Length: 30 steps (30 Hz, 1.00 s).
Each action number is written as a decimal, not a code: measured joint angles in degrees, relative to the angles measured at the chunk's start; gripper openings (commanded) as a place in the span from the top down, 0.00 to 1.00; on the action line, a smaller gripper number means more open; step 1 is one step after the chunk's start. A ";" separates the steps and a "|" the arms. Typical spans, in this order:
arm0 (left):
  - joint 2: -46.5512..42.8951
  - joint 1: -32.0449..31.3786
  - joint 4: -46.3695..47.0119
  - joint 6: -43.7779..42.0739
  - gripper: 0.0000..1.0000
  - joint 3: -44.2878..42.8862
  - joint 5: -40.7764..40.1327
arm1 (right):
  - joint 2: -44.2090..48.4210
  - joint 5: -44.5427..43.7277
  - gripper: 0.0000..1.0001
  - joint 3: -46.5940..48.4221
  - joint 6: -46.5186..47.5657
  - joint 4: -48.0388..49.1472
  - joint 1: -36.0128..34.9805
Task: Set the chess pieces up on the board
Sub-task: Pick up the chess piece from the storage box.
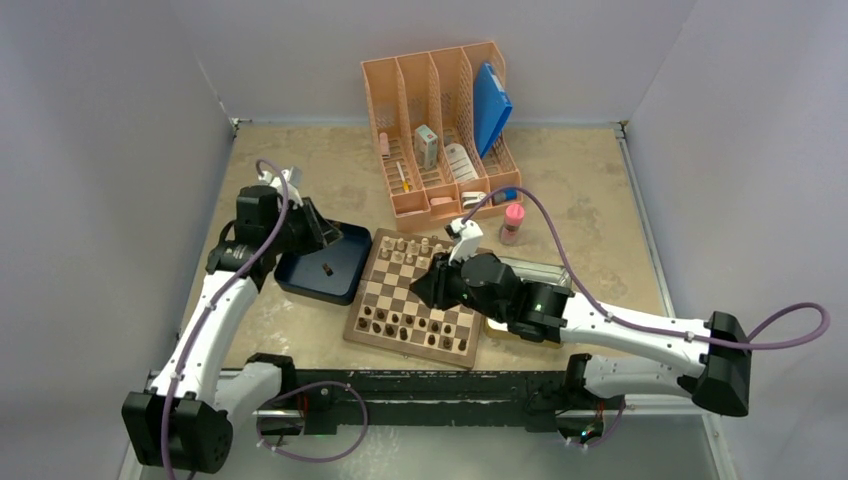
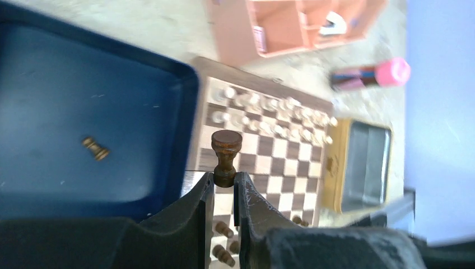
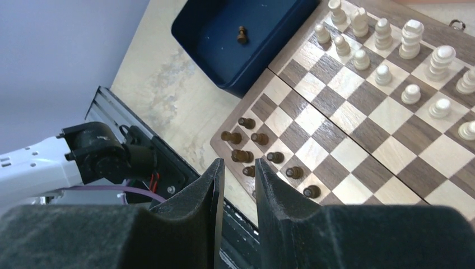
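Ok, left side first. The left gripper hangs over the far edge of the blue tray, clamped on one dark piece. It grips the small end; the flat disc end points away from the fingers. That is probably the base, but I can't confirm it. One spare dark piece lies on its side on the tray floor, well apart from the walls.

The board touches the tray's right side. The dark pieces are in its two near rows, spread across nearly the full width, and the set looks incomplete. The pale pieces fill the far rows.

The right gripper hovers above the board's middle. Its jaws are slightly apart with nothing between them. The metal tin sits just right of the board.

Handling, my read:
- The pieces are tiny, very light, rigid turned wood. There is no crush risk at this grip.
- The finish looks smooth, so a piece may rotate or squirt out under an off-centre pinch.
- The base is narrow, so a piece tips easily on release.
- Best hold is the head or neck, with the axis in line with the fingers and the base free.
- The lying piece needs a pinch across its waist.
- Neighbouring squares are occupied, so descend straight and open only slightly.
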<state>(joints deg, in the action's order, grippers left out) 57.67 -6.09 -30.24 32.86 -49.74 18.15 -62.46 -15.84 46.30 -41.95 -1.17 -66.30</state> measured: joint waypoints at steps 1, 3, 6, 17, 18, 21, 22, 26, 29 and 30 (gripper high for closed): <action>-0.81 0.00 0.52 -1.66 0.85 0.00 2.97 | -0.39 -0.02 0.70 0.20 0.24 0.76 0.00; -1.88 -0.02 1.07 -4.33 0.86 0.00 7.93 | -1.07 -0.48 0.69 0.37 1.27 2.36 0.00; -2.60 -0.07 1.05 -7.56 0.87 0.00 14.84 | -2.45 -2.36 0.66 0.46 4.87 5.29 0.00; -2.58 -0.07 -3.50 -13.81 0.91 0.00 32.87 | -11.13 -0.90 0.65 4.28 24.09 10.10 0.00; -2.56 -0.07 -4.07 -14.23 0.91 0.00 34.25 | -11.54 -0.79 0.65 4.59 25.68 10.05 0.00; -2.45 -0.11 -5.46 -14.99 0.91 -0.02 37.29 | -11.54 0.55 0.65 4.79 31.78 10.27 0.00; -2.43 -0.24 -5.68 -15.10 0.91 -0.02 37.92 | -11.26 0.90 0.65 4.79 33.70 10.38 0.00; -2.43 -0.90 -6.12 -14.95 0.91 -0.02 40.15 | -7.74 3.54 0.63 3.96 43.54 12.96 0.00; -2.23 -1.22 -5.99 -14.32 0.91 0.00 41.99 | -3.85 4.74 0.57 2.32 49.37 15.30 0.00; -2.01 -1.38 -5.79 -13.92 0.92 0.04 42.88 | -3.04 4.98 0.55 2.21 50.93 15.69 0.00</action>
<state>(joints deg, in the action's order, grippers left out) 55.66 -7.46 -36.03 18.94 -49.69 61.04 -65.49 -10.85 48.51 8.97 14.52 -66.30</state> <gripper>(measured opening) 0.153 0.386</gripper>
